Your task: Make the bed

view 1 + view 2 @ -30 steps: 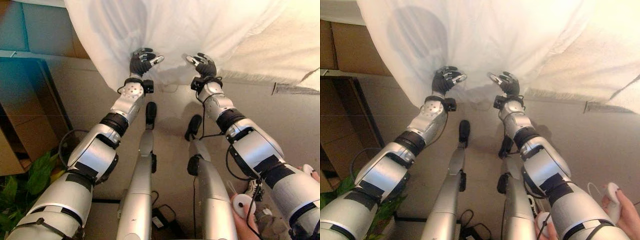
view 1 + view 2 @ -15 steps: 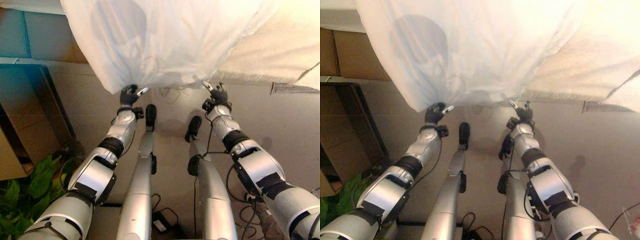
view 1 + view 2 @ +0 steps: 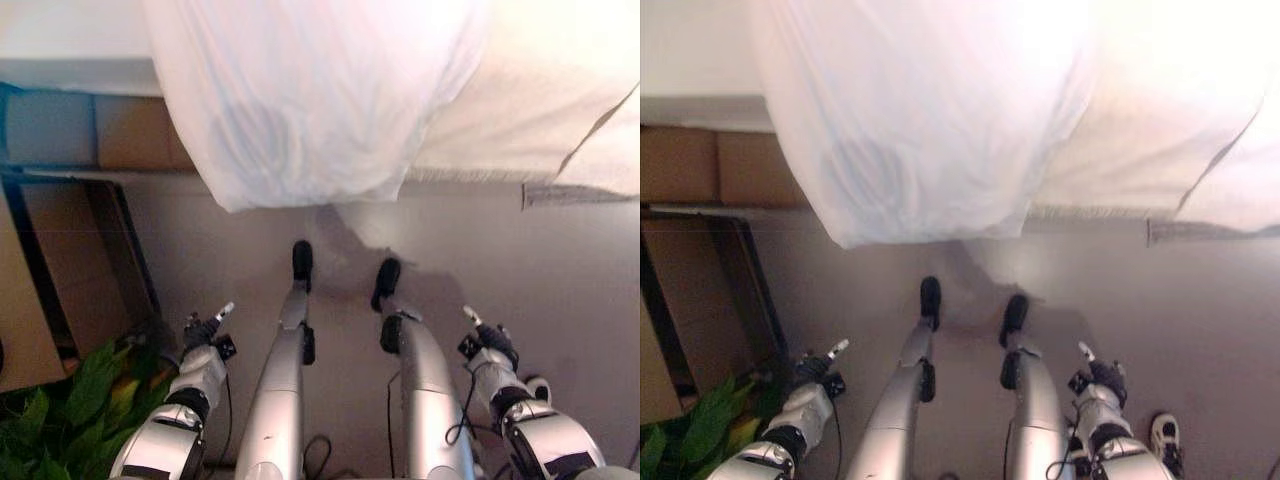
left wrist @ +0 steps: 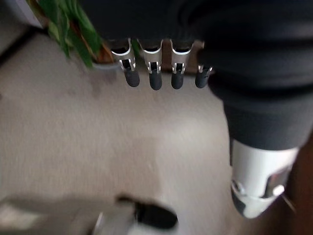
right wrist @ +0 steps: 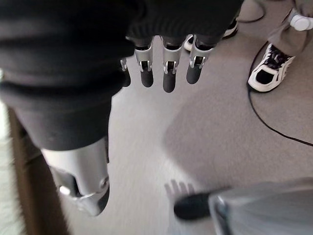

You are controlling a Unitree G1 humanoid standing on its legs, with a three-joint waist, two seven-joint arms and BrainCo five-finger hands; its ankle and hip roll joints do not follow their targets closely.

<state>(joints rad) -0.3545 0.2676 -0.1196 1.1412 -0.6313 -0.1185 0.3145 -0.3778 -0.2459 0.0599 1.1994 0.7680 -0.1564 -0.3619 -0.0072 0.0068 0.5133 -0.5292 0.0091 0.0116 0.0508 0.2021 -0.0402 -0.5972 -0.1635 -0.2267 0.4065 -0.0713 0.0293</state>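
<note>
White sheet drapes over bed edge, lower hem hanging loose above floor, touching neither robot hand. Left robot hand low at robot's left side, near green plant; fingers straight, holding nothing. Right robot hand low at right side, well apart from sheet; fingers straight, holding nothing. Person's white shoe on floor near right robot hand. Brown furniture at left.

White sheet cut off at top edge
</note>
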